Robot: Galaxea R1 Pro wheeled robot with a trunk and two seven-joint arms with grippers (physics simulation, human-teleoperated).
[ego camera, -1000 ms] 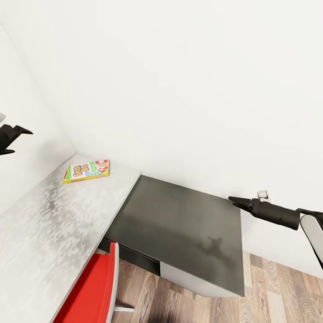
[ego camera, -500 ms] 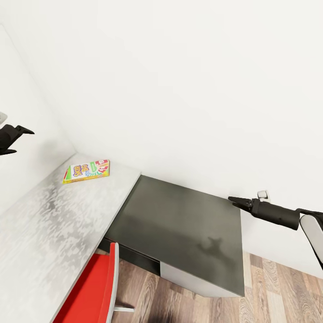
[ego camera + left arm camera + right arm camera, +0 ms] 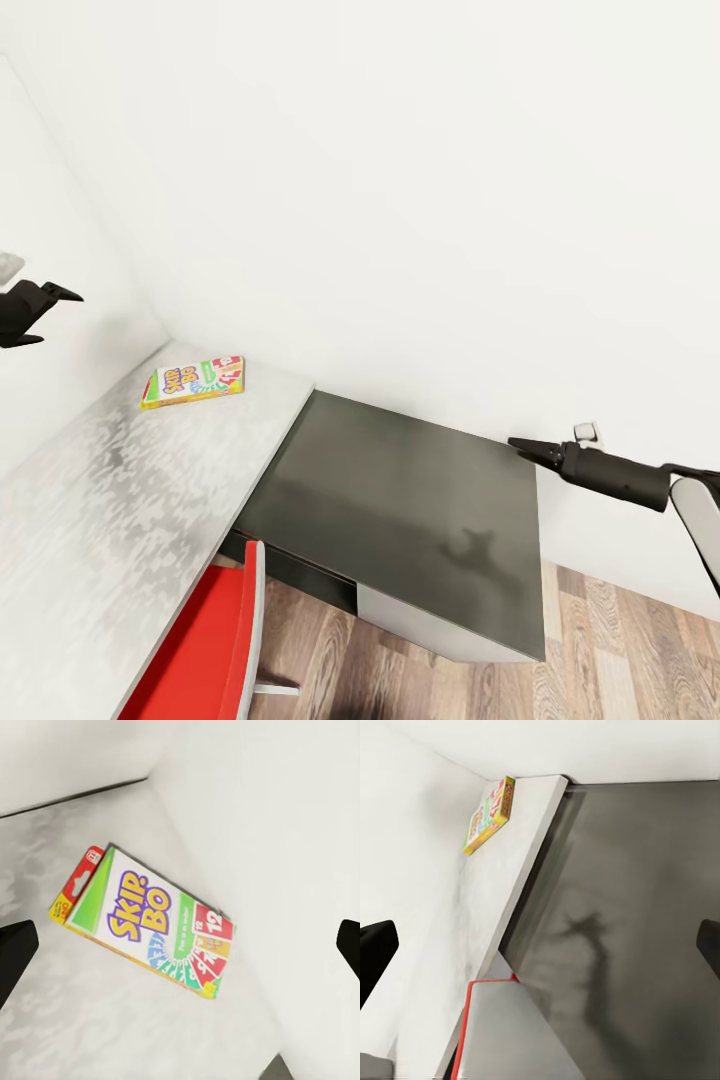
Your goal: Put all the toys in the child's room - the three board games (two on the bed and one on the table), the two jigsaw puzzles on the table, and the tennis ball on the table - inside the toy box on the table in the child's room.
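While my left gripper [image 3: 62, 315] hung above the table [image 3: 90, 500] with jaws apart and empty, the Skip-Bo board game [image 3: 193, 382] lay flat near the light-grey top's far corner, close beside the wall. My right gripper [image 3: 516, 443] hovered over the lower dark top [image 3: 400, 500], jaws spread wide, holding nothing. Red chair [image 3: 205, 650] at the desk edge.

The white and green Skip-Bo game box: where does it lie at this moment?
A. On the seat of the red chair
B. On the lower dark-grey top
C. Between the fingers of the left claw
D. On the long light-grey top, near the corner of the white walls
D: the white and green Skip-Bo game box lies flat on the long light-grey top close to the wall corner, apart from the left claw.
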